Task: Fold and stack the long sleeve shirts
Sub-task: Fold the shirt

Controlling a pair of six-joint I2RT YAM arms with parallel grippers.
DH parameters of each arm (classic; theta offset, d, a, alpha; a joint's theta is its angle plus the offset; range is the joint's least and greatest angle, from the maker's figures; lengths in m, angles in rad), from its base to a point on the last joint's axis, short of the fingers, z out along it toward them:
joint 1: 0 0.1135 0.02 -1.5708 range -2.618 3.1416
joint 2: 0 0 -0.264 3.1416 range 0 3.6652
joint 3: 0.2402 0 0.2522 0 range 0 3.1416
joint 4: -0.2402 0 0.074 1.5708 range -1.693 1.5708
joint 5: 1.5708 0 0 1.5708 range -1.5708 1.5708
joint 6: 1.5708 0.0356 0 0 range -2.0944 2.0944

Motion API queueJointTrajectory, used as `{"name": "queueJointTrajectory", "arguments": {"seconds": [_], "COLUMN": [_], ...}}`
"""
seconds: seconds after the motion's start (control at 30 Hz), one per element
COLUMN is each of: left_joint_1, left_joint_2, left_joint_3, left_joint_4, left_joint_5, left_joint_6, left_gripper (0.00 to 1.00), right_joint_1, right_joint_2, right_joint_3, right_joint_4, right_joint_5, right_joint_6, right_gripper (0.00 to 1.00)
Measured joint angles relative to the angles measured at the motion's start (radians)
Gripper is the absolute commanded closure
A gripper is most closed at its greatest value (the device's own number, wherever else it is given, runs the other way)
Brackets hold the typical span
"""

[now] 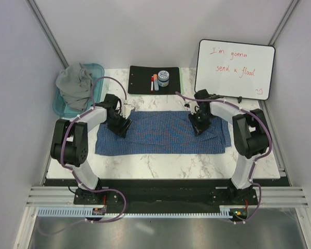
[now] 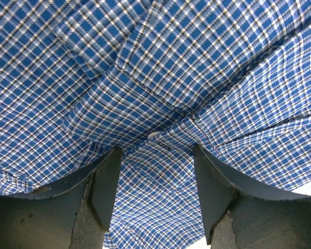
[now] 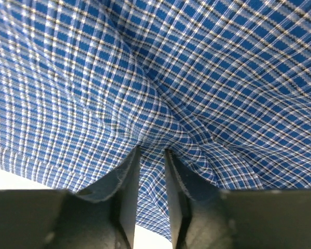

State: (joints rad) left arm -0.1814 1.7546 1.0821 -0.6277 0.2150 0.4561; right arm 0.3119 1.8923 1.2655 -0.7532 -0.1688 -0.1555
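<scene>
The blue-and-white check shirt (image 1: 160, 136) lies on the marble table as a long flat band, partly folded. My left gripper (image 1: 120, 127) points down onto its left part. In the left wrist view that gripper (image 2: 156, 150) is open, its fingers wide apart with the check cloth (image 2: 160, 78) and a button placket under the tips. My right gripper (image 1: 199, 126) is down on the shirt's right part. In the right wrist view it (image 3: 152, 150) is nearly closed, over a puckered ridge of cloth (image 3: 197, 78). The grey shirt (image 1: 75, 83) lies bunched in the teal tub (image 1: 97, 70).
A black mat (image 1: 140, 78) with markers and a small jar (image 1: 163, 78) lies at the back centre. A whiteboard (image 1: 235, 69) leans at the back right. Bare marble (image 1: 160, 163) shows in front of the shirt.
</scene>
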Motion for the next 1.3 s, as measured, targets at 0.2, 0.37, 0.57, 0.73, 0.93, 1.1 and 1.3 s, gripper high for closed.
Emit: {"name": "queueJointTrajectory", "arguments": {"seconds": [0.2,0.37,0.57,0.73,0.93,1.1,1.3], "left_joint_1": [0.004,0.006,0.005,0.005,-0.031,-0.175,-0.298], "left_joint_2": [-0.056,-0.085,-0.093,-0.093,-0.093,-0.089,-0.05], "left_joint_3": [-0.052,-0.047,0.046,0.101,0.15,0.151,0.151], "left_joint_4": [-0.03,-0.137,-0.193,-0.204,-0.208,-0.209,-0.214], "left_joint_5": [0.001,0.053,0.105,0.137,0.162,0.163,0.191], "left_joint_6": [0.037,0.043,0.051,0.066,0.094,0.135,0.183], "left_gripper": [0.27,0.23,0.2,0.2,0.2,0.22,0.22], "right_joint_1": [-0.031,-0.129,-0.197,-0.206,-0.214,-0.22,-0.237], "right_joint_2": [-0.005,-0.01,0.08,0.191,0.224,0.15,-0.016], "right_joint_3": [0.056,0.19,0.329,0.357,0.348,0.227,0.023], "right_joint_4": [-0.06,-0.08,-0.07,-0.066,-0.055,-0.007,-0.056], "right_joint_5": [-0.037,0.002,0.067,0.091,0.086,0.075,0.0], "right_joint_6": [-0.046,-0.107,-0.172,-0.194,-0.198,-0.201,-0.213], "right_gripper": [0.64,0.69,0.7,0.78,0.79,0.79,0.59]}}
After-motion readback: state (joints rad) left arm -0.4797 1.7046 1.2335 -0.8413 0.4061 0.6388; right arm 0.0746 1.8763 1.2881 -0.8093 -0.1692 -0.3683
